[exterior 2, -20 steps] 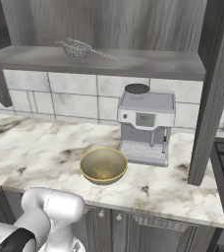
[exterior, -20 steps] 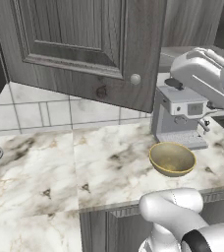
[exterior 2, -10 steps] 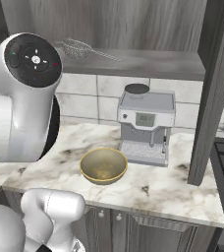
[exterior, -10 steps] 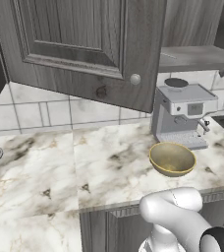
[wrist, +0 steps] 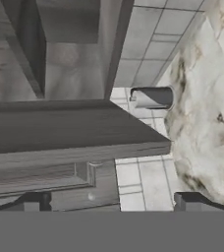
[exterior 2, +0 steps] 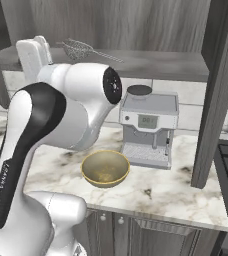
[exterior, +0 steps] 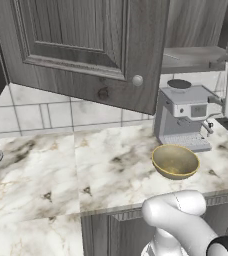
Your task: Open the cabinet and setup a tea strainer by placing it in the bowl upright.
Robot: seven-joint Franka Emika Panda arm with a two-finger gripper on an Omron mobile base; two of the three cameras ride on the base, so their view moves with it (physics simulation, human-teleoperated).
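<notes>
Hand (wrist: 111, 201) wide open facing cabinet (wrist: 60, 128), coffee machine (exterior 2: 147, 130) behind bowl (exterior 2: 105, 168)

my cabinet (exterior: 86, 50) door is matt grey wood grain; the surface (exterior: 61, 175) is veined marble; the bowl (exterior 2: 105, 168) is smooth dull gold; the tea strainer (exterior 2: 77, 48) is fine wire mesh.

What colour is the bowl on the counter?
Dull golden-olive, smooth and plain. The bowl shows best in the right base view, in front of the coffee machine.
</notes>
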